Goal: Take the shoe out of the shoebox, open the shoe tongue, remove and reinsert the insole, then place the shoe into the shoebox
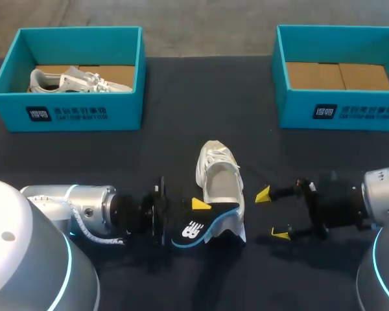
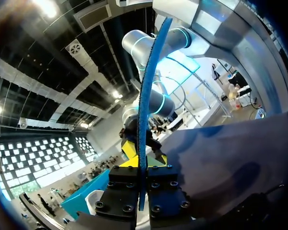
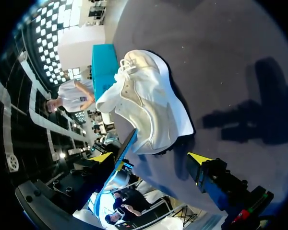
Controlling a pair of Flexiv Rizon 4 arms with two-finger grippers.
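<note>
A white shoe [image 1: 218,176] lies on the black table, toe pointing away from me; ahead of the right gripper it shows as the shoe [image 3: 149,103]. At its heel my left gripper [image 1: 196,214] is shut on a blue-edged black insole [image 1: 198,229] with a white logo. In the left wrist view the insole [image 2: 145,110] stands edge-on between the closed fingers of that gripper [image 2: 143,165]. My right gripper [image 1: 272,214] sits just right of the heel, open and holding nothing. From its wrist, the gripper [image 3: 151,158] faces the heel and the insole's edge [image 3: 124,151].
A teal shoebox [image 1: 68,113] at the back left holds another white shoe [image 1: 74,80]. A second teal shoebox [image 1: 340,113] at the back right shows only its cardboard floor. Bare black table lies between the boxes and around the shoe.
</note>
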